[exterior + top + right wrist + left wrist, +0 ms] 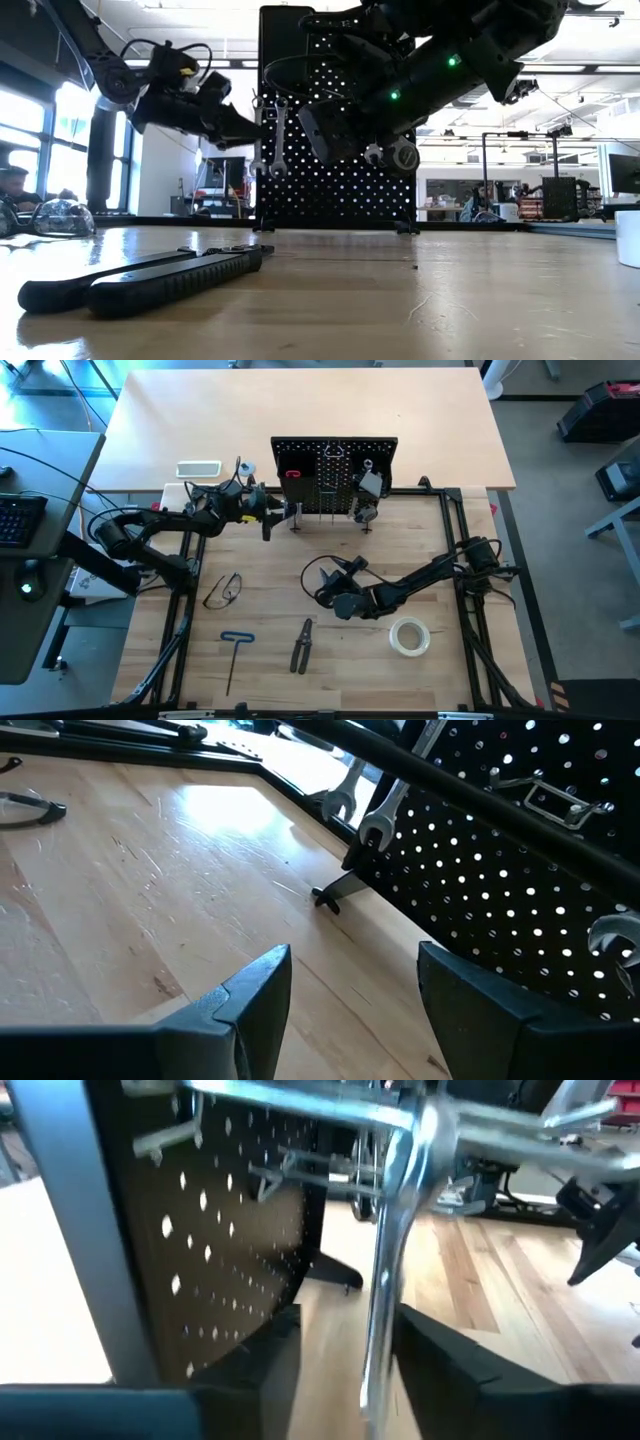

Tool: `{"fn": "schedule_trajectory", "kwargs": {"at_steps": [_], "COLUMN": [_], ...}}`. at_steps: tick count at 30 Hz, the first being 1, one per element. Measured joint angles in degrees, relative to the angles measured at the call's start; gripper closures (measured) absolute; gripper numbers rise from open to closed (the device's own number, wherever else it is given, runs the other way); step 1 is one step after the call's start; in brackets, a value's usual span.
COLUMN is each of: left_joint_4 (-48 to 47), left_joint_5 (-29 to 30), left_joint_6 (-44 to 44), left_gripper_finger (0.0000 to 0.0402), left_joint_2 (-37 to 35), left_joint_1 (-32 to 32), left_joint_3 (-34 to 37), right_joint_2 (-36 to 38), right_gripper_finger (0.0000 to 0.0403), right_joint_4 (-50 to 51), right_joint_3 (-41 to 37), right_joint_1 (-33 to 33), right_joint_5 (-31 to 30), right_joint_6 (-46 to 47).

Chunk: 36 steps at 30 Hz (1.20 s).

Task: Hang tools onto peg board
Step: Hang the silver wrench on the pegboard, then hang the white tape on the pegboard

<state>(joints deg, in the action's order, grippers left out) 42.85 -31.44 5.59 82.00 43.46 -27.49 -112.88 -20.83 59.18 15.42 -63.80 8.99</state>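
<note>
Nearest the front edge of the wooden table (330, 690), a blue T-handle hex key (234, 651) lies flat, with dark-handled pliers (301, 645) just to its right and a clear tape roll (409, 636) farther right. A little deeper in, safety glasses (223, 590) rest on the left side of the wood.

Over the middle of the table hangs the right gripper (322, 582), its arm reaching in from the right. Its 2 fingers (250, 995) stand apart with only bare tabletop between them, holding nothing.

Beyond it stands the peg board (335, 475), a black perforated panel upright on thin legs. On its left part 2 silver wrenches (269, 140) hang side by side, and a red item (292, 473) shows near the upper left. More hardware (367, 495) clusters on its right side, too small to name.

At the board's left end sits the left gripper (268, 518), reaching in from the left. In its wrist view a silver wrench (385, 1280) hangs from a hook and runs down through the gap between the dark fingers (455, 1370), which are parted on either side of the shaft rather than pressed against it.

Left of the board, a white rectangular slab (198, 468) lies on the pale tabletop.
</note>
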Motion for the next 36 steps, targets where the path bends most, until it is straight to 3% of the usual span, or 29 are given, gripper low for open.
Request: {"fn": "schedule_trajectory", "kwargs": {"at_steps": [6,12,23,36], "left_joint_4": [-5.4,-12.1,-27.9,-42.7], "left_joint_5": [0.0,-0.1,2.0,3.5], "left_joint_6": [-0.4,0.0,-1.8,-6.6], "left_gripper_finger": [0.0189,0.0162,0.0156,0.0156], "left_joint_2": [-0.6,-4.8,-17.8,-30.2], "left_joint_1": [0.0,0.5,0.5,-3.7], "left_joint_3": [0.0,0.0,0.1,0.4], "right_joint_2": [0.0,0.0,0.0,0.0], "right_gripper_finger": [0.0192,0.0192,0.0192,0.0192], "right_joint_4": [0.4,1.9,6.7,22.5], "right_joint_3": [0.0,0.0,0.0,0.0], "right_joint_1": [0.5,2.2,5.1,9.8], "right_joint_5": [0.1,0.2,1.3,8.6], "right_joint_6": [0.0,0.0,1.8,18.4]}}
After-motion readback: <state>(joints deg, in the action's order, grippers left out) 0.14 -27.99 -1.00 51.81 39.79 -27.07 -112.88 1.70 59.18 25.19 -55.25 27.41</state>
